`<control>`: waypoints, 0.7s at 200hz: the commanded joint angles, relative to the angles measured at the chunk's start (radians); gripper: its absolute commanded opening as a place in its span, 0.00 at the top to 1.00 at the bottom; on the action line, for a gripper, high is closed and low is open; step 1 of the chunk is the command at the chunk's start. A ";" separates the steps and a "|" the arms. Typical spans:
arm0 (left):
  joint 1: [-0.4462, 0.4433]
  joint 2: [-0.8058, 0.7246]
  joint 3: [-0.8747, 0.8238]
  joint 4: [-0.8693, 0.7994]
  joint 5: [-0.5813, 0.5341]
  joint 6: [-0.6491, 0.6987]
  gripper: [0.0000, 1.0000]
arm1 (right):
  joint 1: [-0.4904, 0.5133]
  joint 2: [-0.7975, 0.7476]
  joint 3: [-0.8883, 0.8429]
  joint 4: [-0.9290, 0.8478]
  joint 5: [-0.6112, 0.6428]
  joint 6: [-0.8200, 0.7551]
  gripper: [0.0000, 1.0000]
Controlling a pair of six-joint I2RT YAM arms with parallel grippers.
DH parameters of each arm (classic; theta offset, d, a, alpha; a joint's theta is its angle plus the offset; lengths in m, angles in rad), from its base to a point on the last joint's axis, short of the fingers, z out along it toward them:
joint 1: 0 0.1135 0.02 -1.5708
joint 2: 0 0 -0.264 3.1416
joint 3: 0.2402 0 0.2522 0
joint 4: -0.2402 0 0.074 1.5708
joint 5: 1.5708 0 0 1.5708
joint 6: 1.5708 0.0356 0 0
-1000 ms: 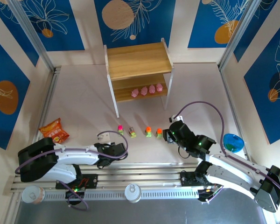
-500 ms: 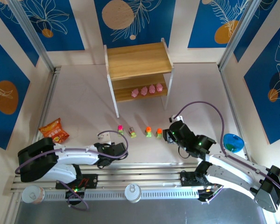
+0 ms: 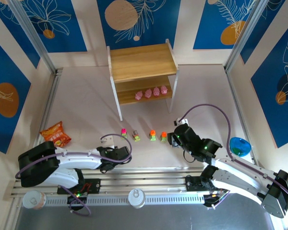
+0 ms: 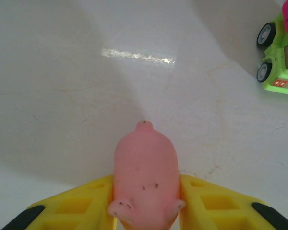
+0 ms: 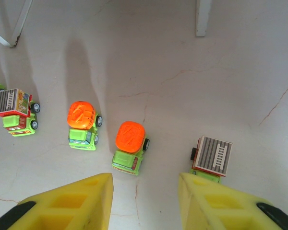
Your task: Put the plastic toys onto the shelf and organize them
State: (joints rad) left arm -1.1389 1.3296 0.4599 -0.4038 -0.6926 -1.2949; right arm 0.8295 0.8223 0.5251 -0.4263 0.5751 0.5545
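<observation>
L claw (image 4: 145,194) grips smooth rounded pink pig (image 4: 145,160), dark specks; R claw (image 5: 145,181) open, empty, near orange-top car (image 5: 130,146).

White tabletop (image 3: 86,105) on my feed, two-tier wooden shelf (image 3: 143,62) standing on it.
Four rounded pink plastic figurines (image 3: 151,92) line its lower board; loose on the table: a row of yellow-green toy cars (image 3: 153,136), an orange snack bag (image 3: 55,134), a blue round bowl (image 3: 240,146).

**Blue Panels, Pale Table**

Cream wall panels (image 3: 90,24) carry deep blue rectangles (image 3: 38,19) with white leaf outlines and orange discs (image 3: 7,99). The pale, faintly veined tabletop (image 3: 86,96) catches a soft streak of light (image 4: 137,56). Silver aluminium rails (image 3: 158,191) edge it.
</observation>
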 commanded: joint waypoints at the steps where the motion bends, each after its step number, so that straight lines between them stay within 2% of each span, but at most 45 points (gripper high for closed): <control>1: 0.012 -0.017 0.018 -0.050 -0.034 0.030 0.66 | 0.006 -0.002 0.004 0.009 -0.003 -0.005 0.60; 95: 0.013 -0.073 0.137 -0.122 -0.069 0.133 0.68 | 0.006 -0.003 0.007 0.008 -0.002 -0.005 0.60; 140: 0.026 -0.060 0.249 -0.135 -0.092 0.248 0.69 | 0.006 -0.004 0.007 0.008 -0.003 -0.004 0.60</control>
State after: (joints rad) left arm -1.1328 1.2697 0.6380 -0.5091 -0.7429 -1.1381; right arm 0.8299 0.8223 0.5251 -0.4263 0.5755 0.5545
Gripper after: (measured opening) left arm 0.315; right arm 0.404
